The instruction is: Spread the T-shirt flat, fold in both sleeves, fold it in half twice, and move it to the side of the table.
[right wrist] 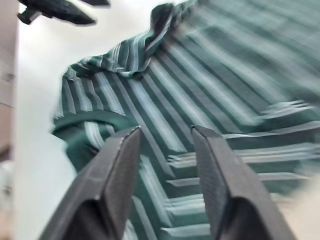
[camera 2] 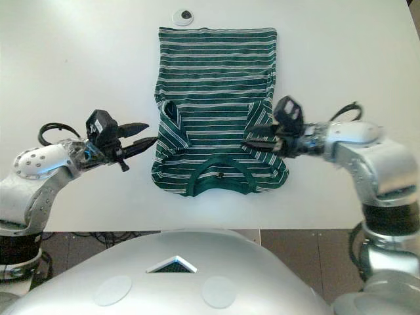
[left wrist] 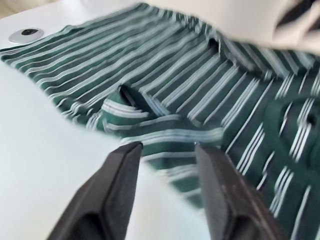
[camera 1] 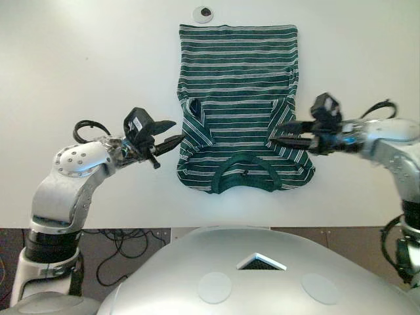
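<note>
The white table (camera 1: pixel 79 52) takes up most of what I see; on its middle lies the T-shirt (camera 1: pixel 236 85), dark green with thin white stripes, its collar (camera 1: pixel 246 172) on the near side towards me and its straight hem on the far side; the body lies fairly flat, with some wrinkling near the shoulders. Both sleeves are turned inward onto the body: the left sleeve (camera 1: pixel 195 118) makes a small folded flap near the left edge, and the right sleeve (camera 1: pixel 291 121) lies folded along the right edge.

My left claw (camera 1: pixel 172 133) is low over the table just beside the shirt's left edge, level with the folded sleeve; its fingers (left wrist: pixel 120 170) stand moderately apart, tips pointing at the cloth, the striped edge showing between them. My right claw (camera 1: pixel 275 134) is over the shirt's right side at the folded sleeve; its fingers (right wrist: pixel 117 170) are likewise spread a moderate way, with striped fabric beneath them; whether the tips touch the cloth I cannot tell.

A small round disc (camera 1: pixel 203 14) with a dark centre sits in the table just beyond the hem's left corner.
</note>
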Robot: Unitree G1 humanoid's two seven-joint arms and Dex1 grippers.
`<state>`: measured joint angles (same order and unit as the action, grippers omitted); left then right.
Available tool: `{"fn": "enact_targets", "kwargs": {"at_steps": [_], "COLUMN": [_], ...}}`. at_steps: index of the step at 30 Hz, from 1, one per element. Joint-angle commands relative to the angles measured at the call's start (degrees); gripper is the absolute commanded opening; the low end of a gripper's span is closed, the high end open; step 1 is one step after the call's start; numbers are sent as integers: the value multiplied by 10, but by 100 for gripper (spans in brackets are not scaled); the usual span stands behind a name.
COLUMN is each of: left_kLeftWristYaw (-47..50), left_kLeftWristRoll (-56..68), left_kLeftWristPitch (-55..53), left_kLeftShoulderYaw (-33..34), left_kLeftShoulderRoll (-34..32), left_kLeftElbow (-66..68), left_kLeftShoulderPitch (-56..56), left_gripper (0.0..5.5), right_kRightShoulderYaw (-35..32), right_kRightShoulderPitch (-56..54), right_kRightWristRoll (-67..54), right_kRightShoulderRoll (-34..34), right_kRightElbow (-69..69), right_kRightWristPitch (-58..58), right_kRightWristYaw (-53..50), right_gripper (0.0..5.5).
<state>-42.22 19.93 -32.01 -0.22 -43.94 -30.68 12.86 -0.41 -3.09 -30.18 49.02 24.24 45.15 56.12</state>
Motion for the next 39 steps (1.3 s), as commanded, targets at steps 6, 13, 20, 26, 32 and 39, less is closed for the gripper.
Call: {"fn": "enact_targets", "kwargs": {"at_steps": [6,13,20,26,32,39], "left_kLeftWristYaw": [-67,-61,-75,-107,-179,-245], "left_kLeftWristRoll": [-223,-315,-357,-379,-405,-288], "left_kLeftWristPitch": [270,418,498,536,526,387], "left_kLeftShoulderYaw": [-68,-135,-173,-224,-290,-261], "left_kLeftShoulderRoll": [-135,-122,-112,-97,-98,-137], "left_kLeftElbow": [75,156,195,222,256,191], "left_kLeftShoulderPitch": [37,18,-20,-82,-114,-78], "left_gripper": [267,267,267,272,179,68], "right_kRightShoulderYaw": [63,97,101,157,208,266], "right_kRightShoulderPitch": [72,99,44,30,16,82], "right_kRightWristRoll": [298,440,571,655,613,375], "right_kRightShoulderRoll": [132,82,46,53,62,157], "right_kRightElbow": [-248,-399,-462,-462,-468,-313], "right_kRightWristPitch": [-627,-946,-1158,-1198,-1138,-942], "right_kRightWristYaw": [110,-8,-154,-181,-165,-23], "right_gripper": [230,230,230,179,52,0]}}
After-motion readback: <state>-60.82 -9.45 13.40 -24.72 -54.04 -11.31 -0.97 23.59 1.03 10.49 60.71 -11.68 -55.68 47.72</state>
